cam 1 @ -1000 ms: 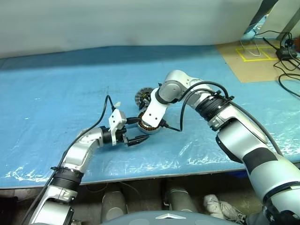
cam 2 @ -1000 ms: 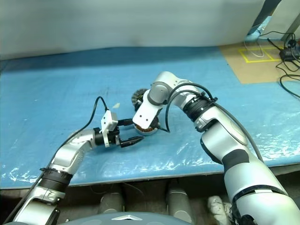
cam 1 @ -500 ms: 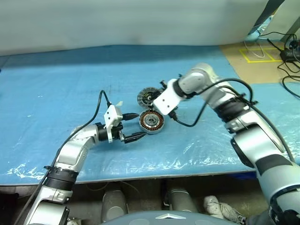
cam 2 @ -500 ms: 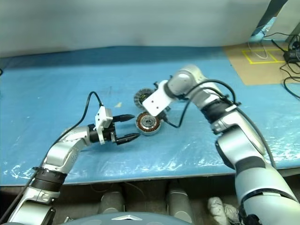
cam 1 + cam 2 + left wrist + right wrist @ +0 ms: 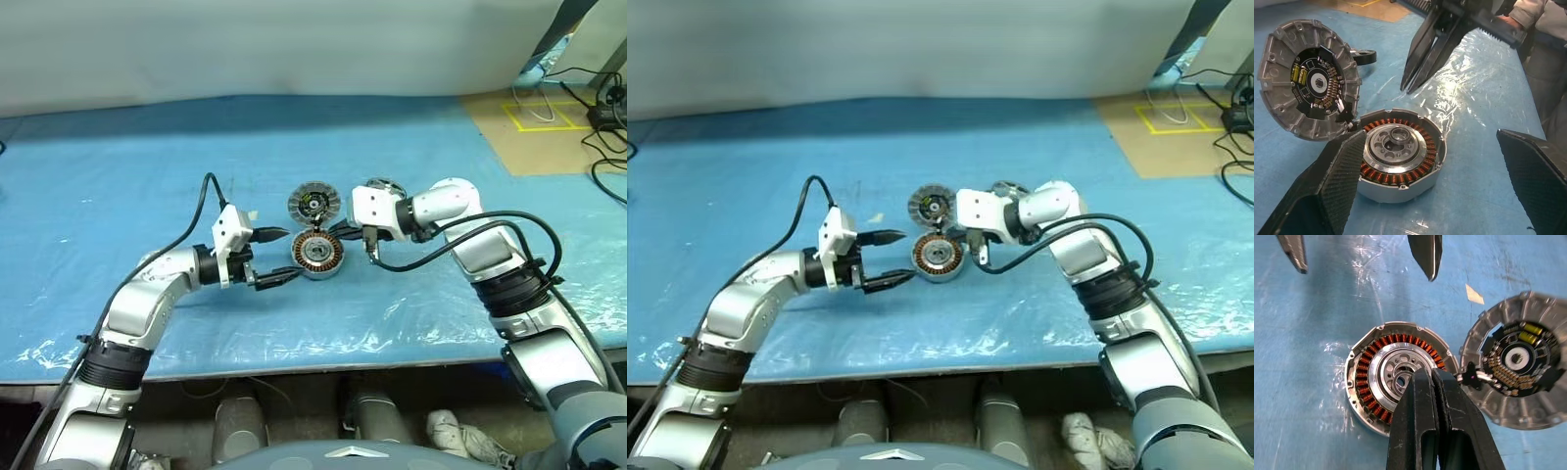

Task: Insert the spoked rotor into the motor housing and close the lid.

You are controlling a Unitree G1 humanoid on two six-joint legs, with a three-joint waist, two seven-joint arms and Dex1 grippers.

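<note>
Motor housing (image 5: 316, 254) sits open, without its rotor; lid (image 5: 313, 204) at its 12 o'clock. Left jaws released, right jaws clenched empty. Fetch the rotor before seating the lid.

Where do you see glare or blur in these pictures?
Left wrist view: bright glare on the plastic sheet near the shut right gripper; the left gripper's own fingers look soft. Right wrist view: the lid is slightly blurred, the motor housing sharp. Left eye view: glare along the sheet's near edge.

Blue plastic sheet (image 5: 118, 166), cardboard (image 5: 534, 132), cables (image 5: 598, 117)
</note>
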